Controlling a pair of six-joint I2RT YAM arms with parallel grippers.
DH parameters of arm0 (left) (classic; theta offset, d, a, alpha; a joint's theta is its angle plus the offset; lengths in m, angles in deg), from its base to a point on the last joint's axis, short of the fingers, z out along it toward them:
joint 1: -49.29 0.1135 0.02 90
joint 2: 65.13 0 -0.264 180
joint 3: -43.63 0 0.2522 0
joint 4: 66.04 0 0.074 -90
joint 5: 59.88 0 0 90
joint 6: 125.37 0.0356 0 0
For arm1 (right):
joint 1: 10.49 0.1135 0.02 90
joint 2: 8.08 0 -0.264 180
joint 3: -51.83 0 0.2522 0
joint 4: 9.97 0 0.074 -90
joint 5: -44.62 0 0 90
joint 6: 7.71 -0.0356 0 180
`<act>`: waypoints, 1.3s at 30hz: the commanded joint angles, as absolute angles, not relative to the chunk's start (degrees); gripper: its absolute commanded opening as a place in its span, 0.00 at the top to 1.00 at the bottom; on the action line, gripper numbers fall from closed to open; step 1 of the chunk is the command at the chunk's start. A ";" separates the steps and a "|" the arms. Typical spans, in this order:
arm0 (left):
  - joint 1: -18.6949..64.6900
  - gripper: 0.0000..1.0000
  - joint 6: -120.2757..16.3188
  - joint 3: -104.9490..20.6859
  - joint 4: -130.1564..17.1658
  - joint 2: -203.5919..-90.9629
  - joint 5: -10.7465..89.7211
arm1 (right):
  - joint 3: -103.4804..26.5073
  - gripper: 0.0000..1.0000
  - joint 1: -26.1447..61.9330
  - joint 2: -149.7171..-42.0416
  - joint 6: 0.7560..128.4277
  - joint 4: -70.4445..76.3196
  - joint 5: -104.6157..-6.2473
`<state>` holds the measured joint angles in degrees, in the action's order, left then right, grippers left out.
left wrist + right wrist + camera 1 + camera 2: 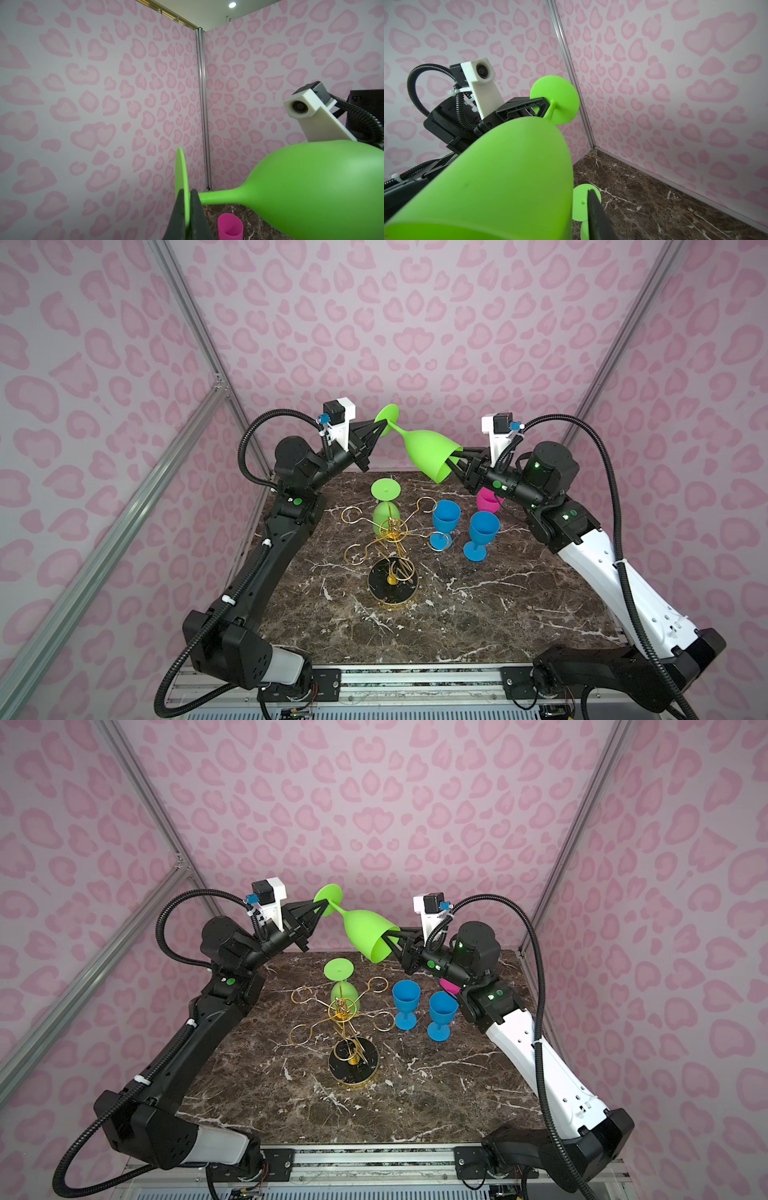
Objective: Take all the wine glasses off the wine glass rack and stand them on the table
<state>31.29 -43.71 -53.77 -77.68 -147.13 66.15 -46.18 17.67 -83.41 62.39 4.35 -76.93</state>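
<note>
One marbled tabletop (478, 614) is occupied by the wine glass rack (399, 593), on which a second green glass (385, 489) is hung inverted. The wine glass (428, 450) is held well clear of it, raised and tilted in mid-air. Its foot is clamped by the left gripper (383, 428); its rim is straddled by the right gripper (454, 459), whose clench cannot be told.

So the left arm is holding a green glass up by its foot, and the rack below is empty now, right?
Not quite. The left gripper does hold a green glass up by its foot, but the rack is not empty: both top views show a second green glass hanging upside down from it.
</note>
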 commanded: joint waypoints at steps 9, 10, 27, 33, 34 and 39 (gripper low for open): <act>31.70 0.73 -46.36 -52.85 -79.08 -146.71 65.50 | -49.04 1.00 18.30 -81.82 62.88 7.52 -69.89; 31.82 0.67 -46.44 -52.59 -78.93 -146.62 65.13 | -49.61 1.00 17.68 -81.25 63.24 9.66 -69.19; 40.73 0.09 -51.86 -52.40 -77.04 -145.03 58.96 | -59.92 1.00 -2.43 -75.82 78.51 59.94 -49.55; 45.85 0.03 -57.86 -53.17 -76.78 -144.41 60.38 | -57.60 1.00 -7.78 -75.08 81.07 68.10 -43.91; 46.44 0.03 -58.93 -53.71 -76.63 -144.64 61.20 | -57.28 1.00 -8.61 -75.45 81.43 69.18 -43.73; 47.62 0.03 -58.28 -54.16 -76.32 -143.93 61.97 | -53.84 1.00 -9.87 -79.74 81.54 71.70 -42.54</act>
<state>47.35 -57.76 -53.53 -75.96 -144.70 60.40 -55.16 -9.39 -77.57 80.51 68.32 -44.65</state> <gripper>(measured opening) 0.972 0.049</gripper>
